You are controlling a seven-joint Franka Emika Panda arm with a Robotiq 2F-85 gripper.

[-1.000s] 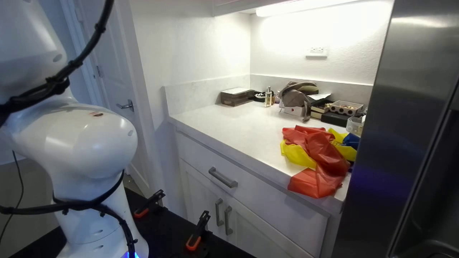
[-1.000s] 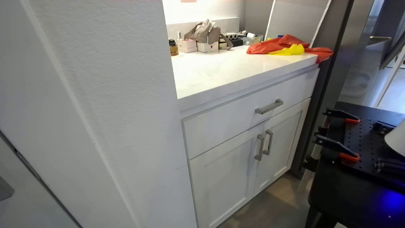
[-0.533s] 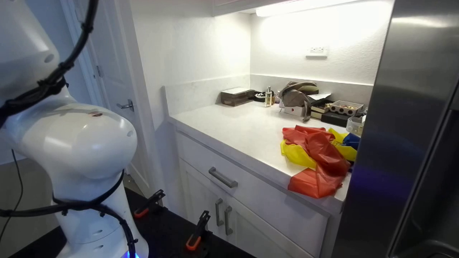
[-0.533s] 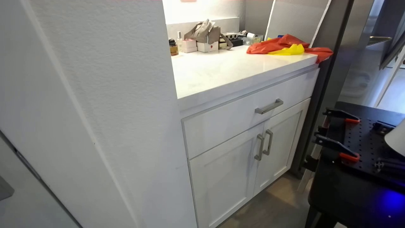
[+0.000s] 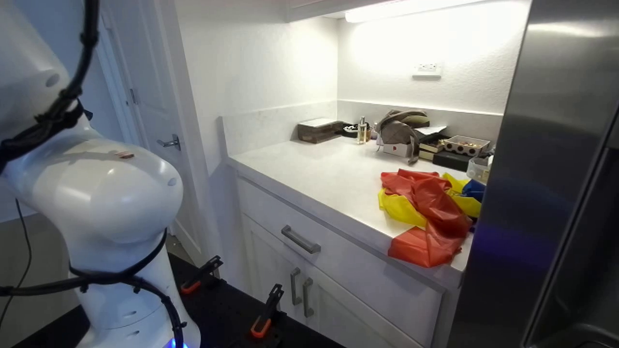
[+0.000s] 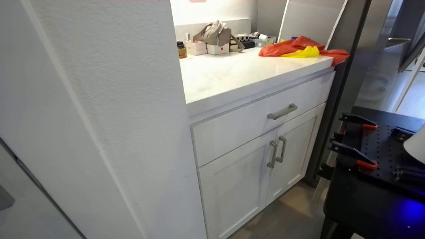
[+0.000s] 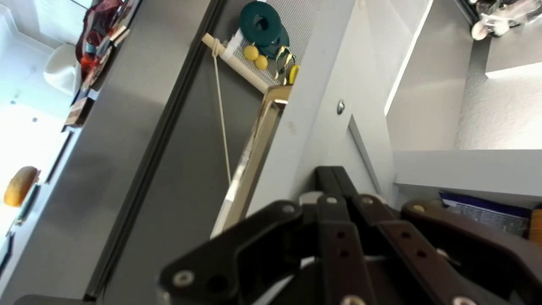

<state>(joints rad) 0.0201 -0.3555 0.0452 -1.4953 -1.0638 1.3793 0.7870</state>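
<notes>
Gripper (image 7: 333, 176), wrist view: pincer narrow, tips together, nothing held. White door panel (image 7: 328, 140): twelve o'clock of the tips, contact unclear. Metal handle (image 7: 256, 163): nine o'clock. Silver stud (image 7: 341, 106): twelve, farther. Best handling, by judgement: slow, square pressure clear of the stud.

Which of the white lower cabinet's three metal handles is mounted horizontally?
The drawer handle, the topmost; the two door handles below it are mounted upright.
</notes>
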